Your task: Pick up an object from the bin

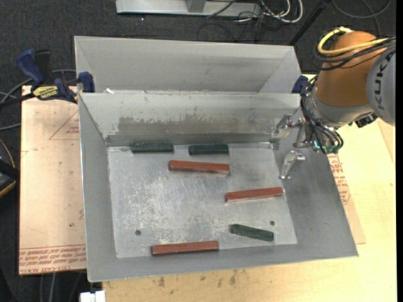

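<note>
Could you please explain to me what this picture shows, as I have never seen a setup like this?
One camera looks down, slightly sideways, into a grey metal bin. The orange-capped machine at the right is a robot arm; the gripper at its end hangs by the bin's right wall. Six small bars lie apart on the floor. Three are red-brown: middle bar, right bar, front bar. Three are dark green: back-left bar, back-middle bar, front-right bar. The right bar lies nearest the gripper. I see nothing held.
</note>
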`<action>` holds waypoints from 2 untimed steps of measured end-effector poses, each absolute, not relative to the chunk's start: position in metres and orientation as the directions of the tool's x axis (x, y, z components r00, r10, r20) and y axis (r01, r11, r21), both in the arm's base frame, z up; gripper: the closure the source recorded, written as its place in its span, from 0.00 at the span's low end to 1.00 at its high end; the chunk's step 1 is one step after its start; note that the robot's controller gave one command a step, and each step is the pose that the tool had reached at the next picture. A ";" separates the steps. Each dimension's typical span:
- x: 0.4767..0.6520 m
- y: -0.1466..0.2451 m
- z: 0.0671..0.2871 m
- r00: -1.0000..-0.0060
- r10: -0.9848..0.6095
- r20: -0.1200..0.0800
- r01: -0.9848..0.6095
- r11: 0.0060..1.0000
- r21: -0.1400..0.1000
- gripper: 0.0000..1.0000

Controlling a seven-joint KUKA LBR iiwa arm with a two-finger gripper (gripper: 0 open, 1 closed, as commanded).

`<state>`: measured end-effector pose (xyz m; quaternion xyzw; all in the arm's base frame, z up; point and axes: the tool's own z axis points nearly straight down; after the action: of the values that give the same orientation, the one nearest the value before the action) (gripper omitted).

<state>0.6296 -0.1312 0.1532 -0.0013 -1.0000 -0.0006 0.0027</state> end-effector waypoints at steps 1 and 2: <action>0.631 -0.131 0.158 -1.000 0.001 -0.002 0.001 1.000 0.000 0.00; 0.589 -0.138 0.076 -0.996 0.089 -0.012 0.089 0.996 0.000 1.00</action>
<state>0.5886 -0.1375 0.0764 -0.0444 -0.9990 0.0002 -0.0059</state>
